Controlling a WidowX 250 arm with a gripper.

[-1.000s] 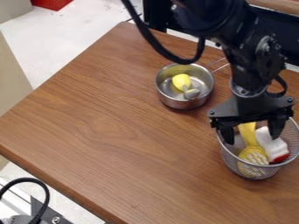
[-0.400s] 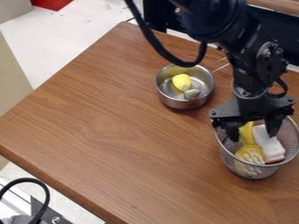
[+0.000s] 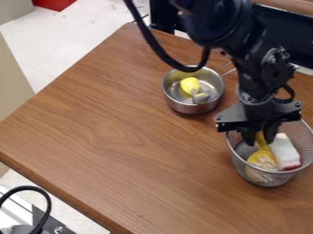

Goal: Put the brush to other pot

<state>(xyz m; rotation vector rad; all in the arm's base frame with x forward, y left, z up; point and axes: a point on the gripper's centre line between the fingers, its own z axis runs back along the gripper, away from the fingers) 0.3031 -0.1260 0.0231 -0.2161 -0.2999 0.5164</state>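
At the right, the black gripper [image 3: 260, 138] is low over the wire mesh basket [image 3: 269, 178], its fingertips inside the rim. It is shut on the upper end of the yellow brush [image 3: 261, 156], whose handle stands between the fingers. The brush's pale bristled head rests lower down in the basket. The other pot, a small metal one [image 3: 190, 108], stands to the upper left of the basket.
A white item with a red edge [image 3: 285, 153] lies in the basket, right of the brush. The metal pot holds a yellow object [image 3: 190, 85] with a grey part. Wooden table [image 3: 122, 137] extends left of both containers.
The gripper's fingers have come together on the brush's handle, and the gripper has shifted slightly down. The white item in the basket has shifted a little too. The metal pot stays put.
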